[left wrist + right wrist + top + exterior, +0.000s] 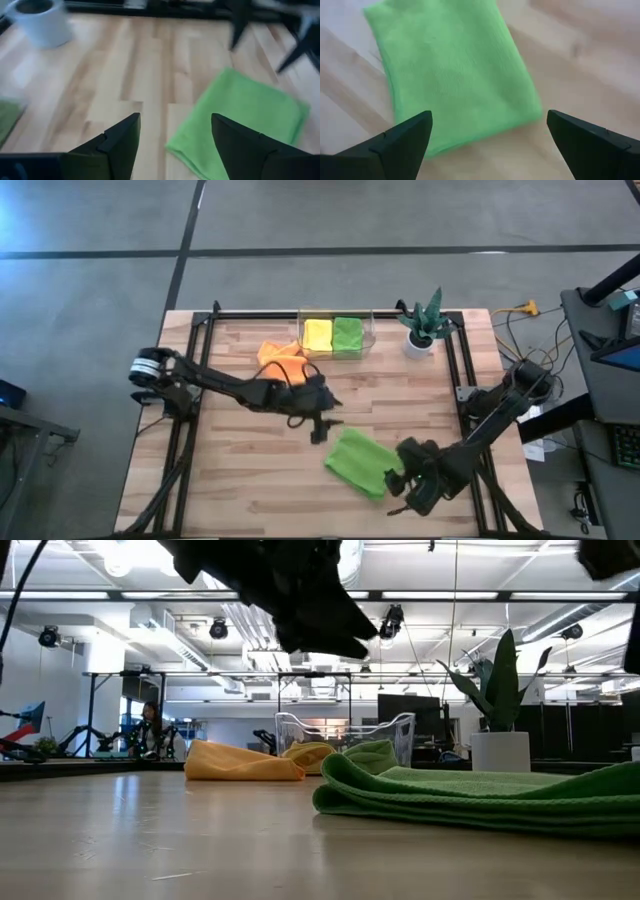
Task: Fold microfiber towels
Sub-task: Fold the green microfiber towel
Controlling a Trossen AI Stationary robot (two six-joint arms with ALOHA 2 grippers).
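A folded lime green towel (360, 462) lies flat on the table, right of the middle near the front; it also shows in the low view (480, 795), the left wrist view (240, 120) and the right wrist view (455, 70). An orange towel (278, 354) lies crumpled at the far middle. A yellow towel (317, 333) and a second green towel (347, 334) lie folded in a clear bin (338, 313). My left gripper (322, 427) is open above the table, left of the green towel. My right gripper (405, 485) is open beside the towel's right edge.
A spiky green plant in a white pot (421, 328) stands at the far right, next to the bin. Black frame rails (455, 370) run along the table's left, right and far edges. Bare wood lies at the front left (230, 480).
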